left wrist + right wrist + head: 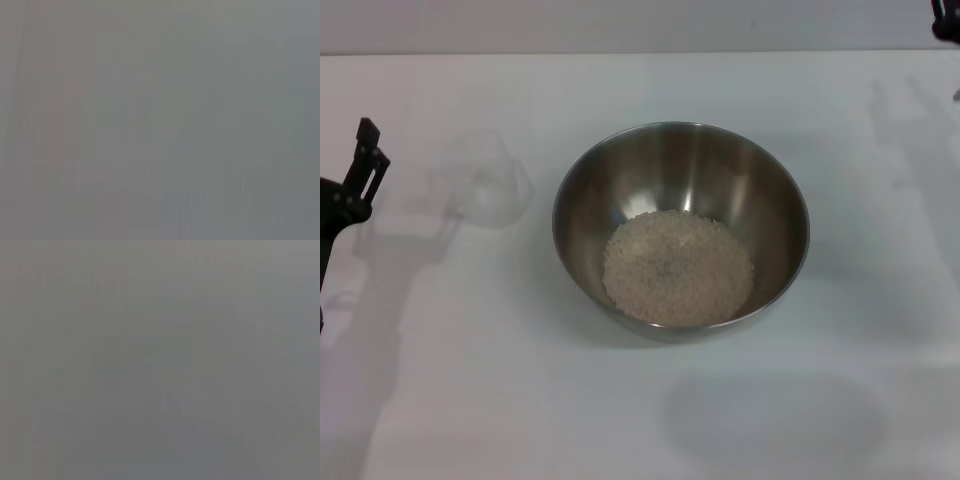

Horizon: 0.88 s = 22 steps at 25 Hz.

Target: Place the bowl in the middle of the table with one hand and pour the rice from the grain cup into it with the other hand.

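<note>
Pale beige rice (pixel 678 268) already heaps inside the shiny steel bowl (pixel 590 190) mid-frame on the white tabletop (pixel 520 400), the clear plastic cup (pixel 485 180) lies empty to its left, and my left claw (pixel 360 165) at the left edge holds nothing, its jaws wide and still opening, so I judge only retreat remains.

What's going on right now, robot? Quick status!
Left gripper at left edge, holding nothing; right gripper far corner. Rice in bowl, cup empty beside it. Nothing in the way.
</note>
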Tool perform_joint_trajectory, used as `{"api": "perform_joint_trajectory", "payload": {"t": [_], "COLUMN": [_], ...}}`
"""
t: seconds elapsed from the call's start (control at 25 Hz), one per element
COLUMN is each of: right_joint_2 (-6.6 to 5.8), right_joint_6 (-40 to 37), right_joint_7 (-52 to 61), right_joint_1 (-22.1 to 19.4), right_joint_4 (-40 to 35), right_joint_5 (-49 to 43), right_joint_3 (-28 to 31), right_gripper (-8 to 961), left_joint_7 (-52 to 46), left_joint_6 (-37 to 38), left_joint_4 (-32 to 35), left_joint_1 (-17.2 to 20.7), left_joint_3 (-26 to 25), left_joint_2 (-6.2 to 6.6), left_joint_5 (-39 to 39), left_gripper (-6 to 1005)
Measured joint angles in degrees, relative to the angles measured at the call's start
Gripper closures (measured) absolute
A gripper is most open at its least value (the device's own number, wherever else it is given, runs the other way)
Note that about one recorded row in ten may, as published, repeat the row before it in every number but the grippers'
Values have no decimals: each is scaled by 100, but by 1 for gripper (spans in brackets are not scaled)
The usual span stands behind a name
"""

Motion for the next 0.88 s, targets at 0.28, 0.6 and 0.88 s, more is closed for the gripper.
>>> {"api": "perform_joint_trajectory", "payload": {"t": [0.28, 0.6, 0.88], "right_joint_2": [23, 22, 20], "right_joint_6": [-17, 23, -23], "right_joint_7": [24, -55, -349], "right_joint_1": [-301, -311, -300], "right_joint_4": [13, 76, 69], "right_joint_5": [33, 43, 178], "right_joint_3": [-62, -19, 24], "right_gripper": [358, 222, 222], "left_joint_7": [-31, -35, -35], "left_joint_6": [-53, -334, -282], "left_joint_4": [230, 205, 85], "left_joint_1": [-308, -324, -258], "left_joint_3": [-117, -500, -561], "left_joint_2": [1, -41, -38], "left_joint_5": [-6, -226, -454], "left_gripper": [140, 140, 140]}}
